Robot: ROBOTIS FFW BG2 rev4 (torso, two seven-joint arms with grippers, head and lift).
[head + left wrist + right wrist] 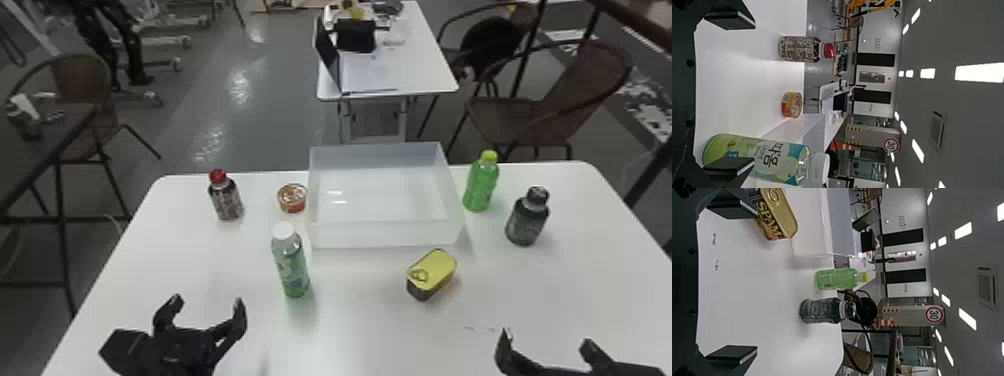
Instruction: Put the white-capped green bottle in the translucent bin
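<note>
Gaping wide, the left gripper (207, 300) sits apart from the upright white-capped green bottle (291, 265), near it, ahead and rightward. Farther that way is the translucent bin (385, 234), its pale floor showing; well rightward, the right gripper (546, 337) is wide too.

Red-capped bottle (227, 200) near a small round can (292, 198).

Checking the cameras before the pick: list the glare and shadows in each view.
Head view: glare patches on the floor, two short bright streaks in the bin, soft shadow at the foot of the white-capped bottle. Left wrist view: ceiling lights glare white. Right wrist view: ceiling lights glare white too, faint shadow beside the dark bottle.
</note>
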